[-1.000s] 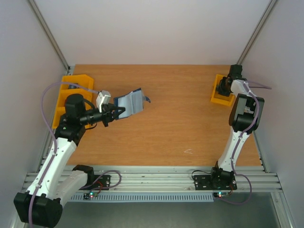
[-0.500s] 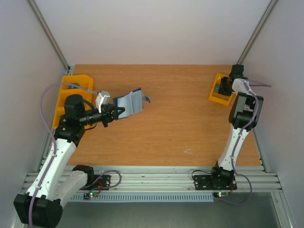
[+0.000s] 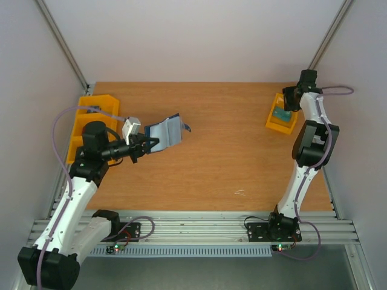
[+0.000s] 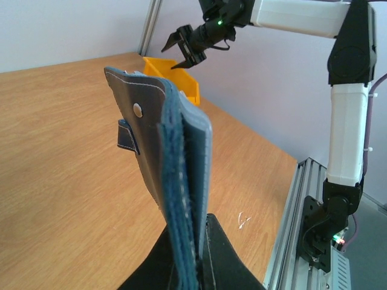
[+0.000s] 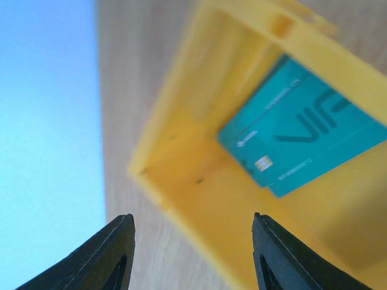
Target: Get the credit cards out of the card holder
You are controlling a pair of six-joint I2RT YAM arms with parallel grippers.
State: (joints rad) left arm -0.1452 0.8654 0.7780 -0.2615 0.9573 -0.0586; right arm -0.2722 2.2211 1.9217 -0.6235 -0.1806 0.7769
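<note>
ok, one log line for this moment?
left claw: shut on card holder, held upright | right claw: open over yellow bin | teal card: lying in that bin

- Top external: high behind the arm bases, looking down over the whole worktop.
- Left wrist: close against the card holder, facing the worktop's right edge.
- Right wrist: close above the far-right yellow bin, which all three views share.
</note>
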